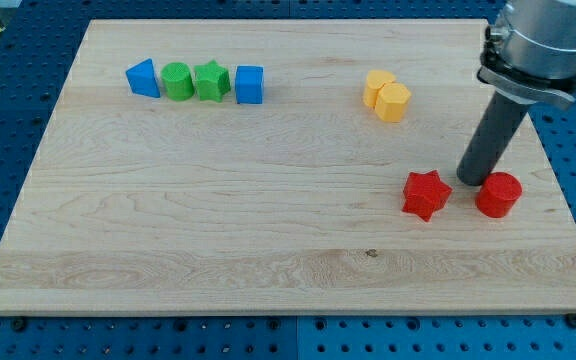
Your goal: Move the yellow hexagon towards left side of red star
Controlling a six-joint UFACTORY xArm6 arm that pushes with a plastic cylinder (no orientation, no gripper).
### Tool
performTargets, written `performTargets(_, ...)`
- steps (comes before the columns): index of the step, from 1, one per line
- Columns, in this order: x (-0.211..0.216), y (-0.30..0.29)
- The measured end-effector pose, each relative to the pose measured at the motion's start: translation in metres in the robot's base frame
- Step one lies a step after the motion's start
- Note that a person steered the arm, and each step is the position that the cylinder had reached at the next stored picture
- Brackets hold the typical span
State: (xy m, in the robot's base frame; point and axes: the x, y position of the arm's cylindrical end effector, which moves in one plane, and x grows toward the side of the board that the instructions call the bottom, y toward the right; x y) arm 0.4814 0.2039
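A yellow hexagon (394, 102) lies on the wooden board at the view's upper right, touching a second yellow block (376, 87) just above and left of it. A red star (426, 194) lies lower, at the view's right. A red cylinder (497, 194) lies to the right of the star. My tip (474, 181) rests on the board between the red star and the red cylinder, slightly above them, well below and right of the yellow hexagon.
A row of blocks lies at the view's upper left: a blue triangle (143, 78), a green cylinder (177, 81), a green star (211, 81) and a blue cube (250, 84). The board's right edge (558, 190) is near the red cylinder.
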Motion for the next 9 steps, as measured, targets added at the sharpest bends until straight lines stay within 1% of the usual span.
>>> performTargets(1, -0.012, 0.0)
performTargets(3, -0.126, 0.0)
performTargets(4, -0.16, -0.037)
performTargets(5, -0.148, -0.068)
performTargets(6, -0.108, -0.076)
performTargets(7, -0.077, -0.077)
performTargets(8, -0.073, -0.089)
performTargets(9, -0.056, -0.099)
